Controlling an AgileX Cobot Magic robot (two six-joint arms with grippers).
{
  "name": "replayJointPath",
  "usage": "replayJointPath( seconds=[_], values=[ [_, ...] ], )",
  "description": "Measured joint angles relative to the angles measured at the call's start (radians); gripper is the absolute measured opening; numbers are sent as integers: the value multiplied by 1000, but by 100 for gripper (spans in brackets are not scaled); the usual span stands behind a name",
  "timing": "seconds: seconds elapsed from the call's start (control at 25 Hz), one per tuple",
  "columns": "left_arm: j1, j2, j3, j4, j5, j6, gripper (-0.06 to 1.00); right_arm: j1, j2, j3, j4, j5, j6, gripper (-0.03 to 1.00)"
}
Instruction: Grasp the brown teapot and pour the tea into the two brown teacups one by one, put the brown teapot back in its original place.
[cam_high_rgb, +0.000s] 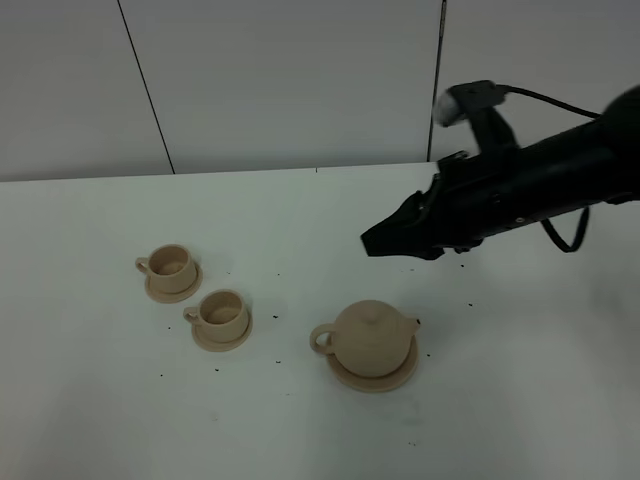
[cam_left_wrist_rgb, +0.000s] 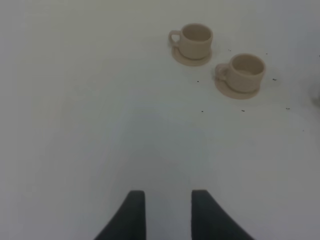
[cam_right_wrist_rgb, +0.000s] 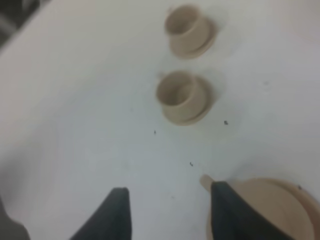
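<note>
Brown teapot (cam_high_rgb: 372, 338) is seated on wide saucer (cam_high_rgb: 374, 381), well off the far edge of the desk (cam_high_rgb: 300, 215). Far teacup (cam_high_rgb: 170, 267) and near teacup (cam_high_rgb: 222, 312) are set toward the desk's left edge. Right gripper (cam_right_wrist_rgb: 170, 215) is seen above the desk beside the teapot, jaws spread wide, nothing held. Left gripper (cam_left_wrist_rgb: 167, 215): jaws parted narrowly, empty

The white table (cam_high_rgb: 100, 420) carries two cup saucers (cam_high_rgb: 176, 296) (cam_high_rgb: 222, 345), a wider saucer (cam_high_rgb: 375, 385) and dark specks (cam_high_rgb: 273, 318).
</note>
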Motion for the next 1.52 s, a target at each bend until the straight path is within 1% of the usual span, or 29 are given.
replayJointPath(
  seconds=[0.2,0.36,0.52,0.76,0.96,1.12,1.28,1.52],
  values=[
    [0,0,0,0,0,0,30,115,85,-128,-225,-45,94,38],
    [0,0,0,0,0,0,30,191,163,-208,-381,-64,173,38],
    [0,0,0,0,0,-1,30,243,238,-270,-484,-69,233,38],
    [0,0,0,0,0,-1,30,295,306,-293,-631,-96,243,38],
    [0,0,0,0,0,-1,30,318,317,-293,-690,-105,240,38],
    [0,0,0,1,0,-1,30,328,321,-293,-702,-125,211,38],
    [0,0,0,1,0,-1,30,348,347,-294,-714,-166,172,38],
    [0,0,0,1,0,-1,30,373,358,-294,-745,-186,155,41]
  ],
)
